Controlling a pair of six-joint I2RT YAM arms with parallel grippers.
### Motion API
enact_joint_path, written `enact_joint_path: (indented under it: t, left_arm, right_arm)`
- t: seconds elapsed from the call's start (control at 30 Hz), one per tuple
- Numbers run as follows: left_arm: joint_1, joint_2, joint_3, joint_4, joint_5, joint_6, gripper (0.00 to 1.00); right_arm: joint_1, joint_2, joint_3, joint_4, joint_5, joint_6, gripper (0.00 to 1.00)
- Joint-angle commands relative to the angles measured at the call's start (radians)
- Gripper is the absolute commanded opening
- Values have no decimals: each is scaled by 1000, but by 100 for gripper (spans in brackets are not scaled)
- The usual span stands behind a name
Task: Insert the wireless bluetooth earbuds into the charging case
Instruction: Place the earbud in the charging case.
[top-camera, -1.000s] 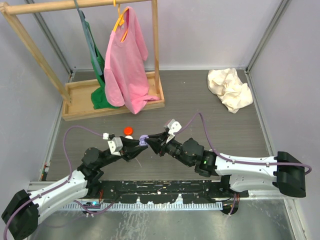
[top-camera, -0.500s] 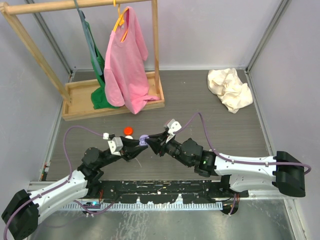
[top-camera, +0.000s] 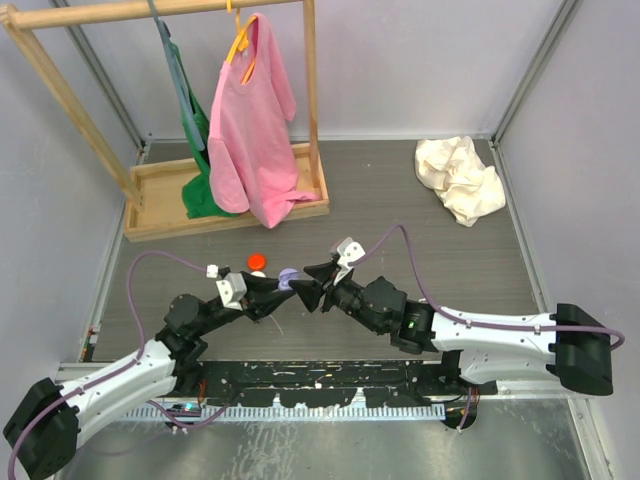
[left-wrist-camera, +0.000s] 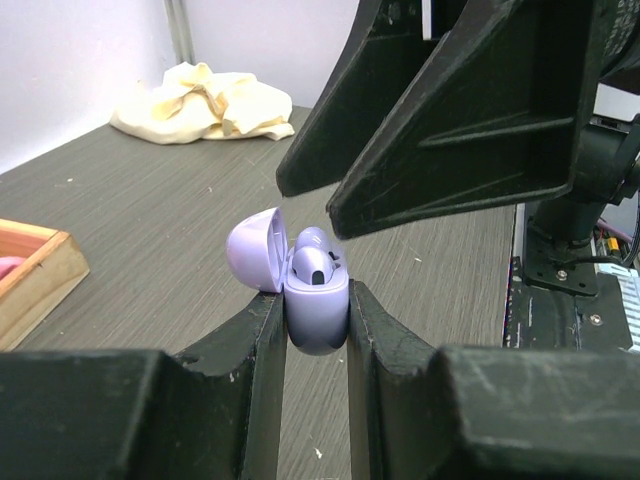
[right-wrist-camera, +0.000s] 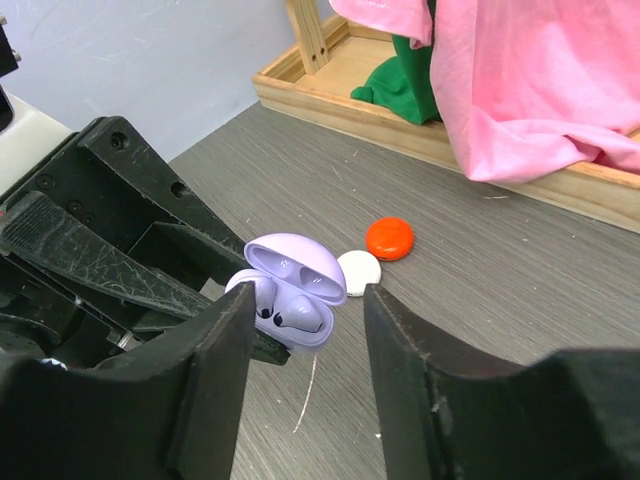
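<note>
My left gripper (left-wrist-camera: 316, 318) is shut on a lilac charging case (left-wrist-camera: 318, 305) and holds it above the table with its lid (left-wrist-camera: 254, 251) flipped open. Two lilac earbuds (right-wrist-camera: 300, 316) sit in the case's wells; the left one is partly hidden behind my right finger. One earbud shows in the left wrist view (left-wrist-camera: 312, 266). My right gripper (right-wrist-camera: 306, 300) is open and empty, its fingers (left-wrist-camera: 450, 130) to either side of the case (right-wrist-camera: 290, 305) and just short of it. In the top view both grippers meet at the case (top-camera: 287, 277).
A round red case (right-wrist-camera: 390, 238) and a round white case (right-wrist-camera: 358, 272) lie on the table just beyond the held case. A wooden rack tray (top-camera: 160, 195) with pink and green garments stands at the back left. A cream cloth (top-camera: 458, 178) lies back right.
My right gripper's fingers have spread a little and drawn slightly back from the case. The left gripper and the case have stayed in place.
</note>
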Motion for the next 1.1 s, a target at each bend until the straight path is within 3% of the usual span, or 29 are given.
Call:
enact_joint_path:
  t: [0.0, 0.13, 0.63, 1.07]
  left_arm:
    - [-2, 11, 14, 82, 0, 6, 0]
    - [-2, 28, 18, 83, 13, 5, 0]
    - [-1, 51, 31, 87, 73, -3, 0]
    - [-3, 64, 35, 93, 80, -6, 0]
  right_arm:
    - [2, -56, 41, -7, 3, -22, 56]
    - [-54, -70, 91, -102, -113, -27, 62]
    - [-428, 46, 219, -217, -903, 16, 73]
    - [-466, 236, 302, -221, -1196, 18, 75]
